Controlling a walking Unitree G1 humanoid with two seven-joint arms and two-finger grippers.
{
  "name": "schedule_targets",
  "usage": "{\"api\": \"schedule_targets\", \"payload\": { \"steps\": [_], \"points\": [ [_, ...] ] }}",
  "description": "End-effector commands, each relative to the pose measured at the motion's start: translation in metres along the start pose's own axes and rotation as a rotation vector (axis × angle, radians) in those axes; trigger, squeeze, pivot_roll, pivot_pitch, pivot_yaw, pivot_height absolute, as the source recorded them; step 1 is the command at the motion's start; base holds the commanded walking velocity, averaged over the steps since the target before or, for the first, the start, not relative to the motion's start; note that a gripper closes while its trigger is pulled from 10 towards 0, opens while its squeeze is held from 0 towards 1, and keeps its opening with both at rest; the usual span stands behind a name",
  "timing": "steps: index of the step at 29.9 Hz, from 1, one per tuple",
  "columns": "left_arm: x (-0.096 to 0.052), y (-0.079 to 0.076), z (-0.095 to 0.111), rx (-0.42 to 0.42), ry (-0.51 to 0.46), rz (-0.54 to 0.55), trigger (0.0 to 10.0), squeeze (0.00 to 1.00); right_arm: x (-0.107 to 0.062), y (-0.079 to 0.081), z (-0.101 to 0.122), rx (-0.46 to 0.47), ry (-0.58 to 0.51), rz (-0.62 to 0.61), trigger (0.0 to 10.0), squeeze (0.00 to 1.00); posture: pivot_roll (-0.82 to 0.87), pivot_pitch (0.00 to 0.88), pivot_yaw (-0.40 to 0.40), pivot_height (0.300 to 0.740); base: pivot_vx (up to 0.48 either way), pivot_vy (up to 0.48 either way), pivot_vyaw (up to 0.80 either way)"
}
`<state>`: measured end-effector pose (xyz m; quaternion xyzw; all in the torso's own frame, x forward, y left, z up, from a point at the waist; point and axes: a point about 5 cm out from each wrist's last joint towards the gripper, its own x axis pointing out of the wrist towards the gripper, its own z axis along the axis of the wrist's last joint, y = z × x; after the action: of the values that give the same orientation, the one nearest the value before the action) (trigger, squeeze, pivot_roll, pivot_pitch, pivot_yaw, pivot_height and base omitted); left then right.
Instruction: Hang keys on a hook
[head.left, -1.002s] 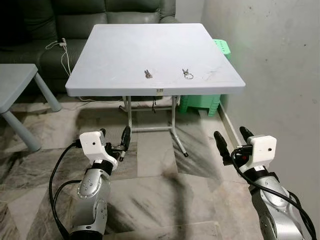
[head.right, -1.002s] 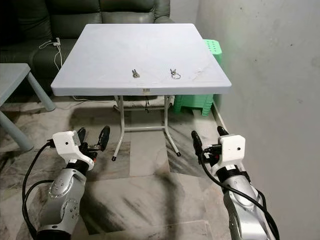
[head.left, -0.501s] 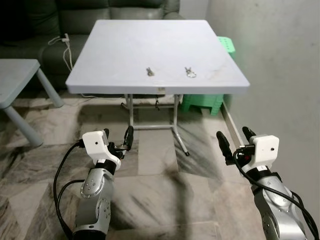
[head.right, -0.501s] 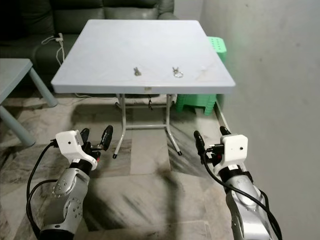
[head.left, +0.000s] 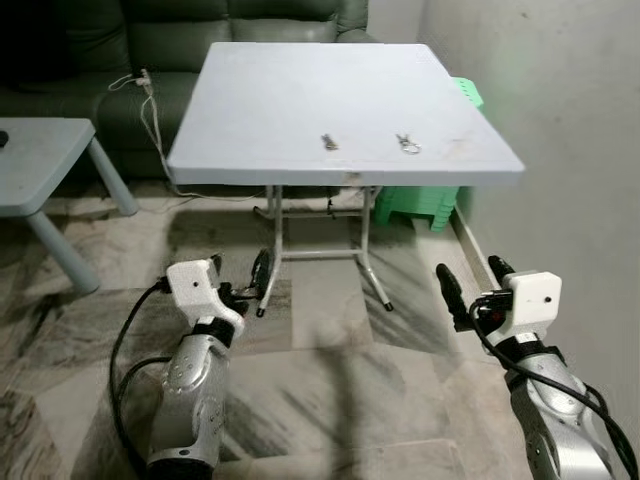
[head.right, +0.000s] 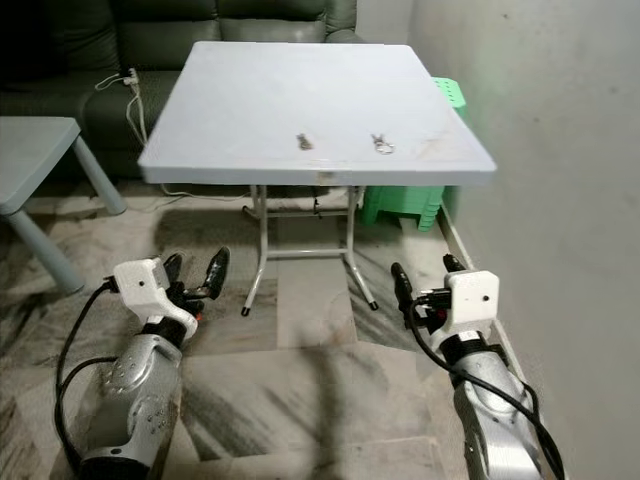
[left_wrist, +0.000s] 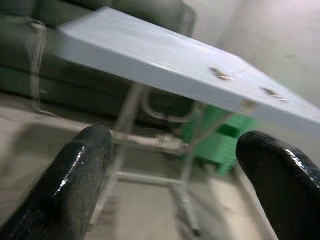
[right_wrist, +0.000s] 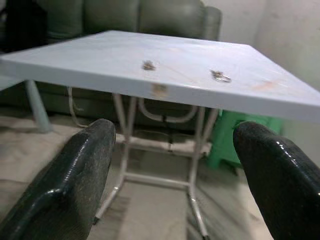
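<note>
Head views: two sets of keys (head.left: 408, 145) are lying near the front edge of the table (head.left: 300, 90), well apart from the left gripper (head.left: 262, 276) and right gripper (head.left: 474, 286), both held low and spread, likely for approach. Wrist views: fingers (right_wrist: 82, 165) parted, nothing held, table ahead.
</note>
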<state>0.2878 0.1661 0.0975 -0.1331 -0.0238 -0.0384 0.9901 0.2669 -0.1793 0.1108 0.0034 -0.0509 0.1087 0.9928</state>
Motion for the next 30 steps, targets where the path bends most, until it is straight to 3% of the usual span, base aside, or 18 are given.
{"api": "schedule_targets", "payload": {
  "steps": [1, 10, 13, 20, 30],
  "points": [
    [0.0012, -0.0098, -0.0016, -0.011, 0.001, -0.019, 10.0, 0.00, -0.0031, -0.0067, 0.0009, -0.011, 0.004, -0.015, 10.0, 0.00, -0.04, 0.065, -0.054, 0.740, 0.270, 0.000, 0.00],
    [0.0011, -0.0093, -0.0041, 0.011, 0.012, -0.011, 10.0, 0.00, -0.0033, -0.0065, 0.0006, -0.011, 0.005, -0.013, 10.0, 0.00, -0.04, 0.052, -0.052, 0.740, 0.000, 0.000, 0.00],
    [0.0005, -0.0087, -0.0039, -0.025, 0.010, -0.012, 10.0, 0.00, -0.0036, -0.0061, 0.0004, -0.011, 0.004, -0.010, 10.0, 0.00, -0.04, 0.050, -0.051, 0.740, 0.000, 0.000, 0.00],
    [0.0007, -0.0087, -0.0028, -0.018, 0.003, -0.011, 10.0, 0.00, -0.0030, -0.0067, 0.0015, -0.012, 0.000, -0.011, 10.0, 0.00, -0.04, 0.049, -0.050, 0.740, 0.000, 0.000, 0.00],
    [0.0018, -0.0097, 0.0010, -0.021, -0.014, -0.020, 10.0, 0.00, 0.0002, -0.0117, 0.0076, 0.025, -0.028, -0.050, 10.0, 0.00, -0.04, 0.053, -0.048, 0.740, 0.299, 0.000, 0.00]
  ]
}}
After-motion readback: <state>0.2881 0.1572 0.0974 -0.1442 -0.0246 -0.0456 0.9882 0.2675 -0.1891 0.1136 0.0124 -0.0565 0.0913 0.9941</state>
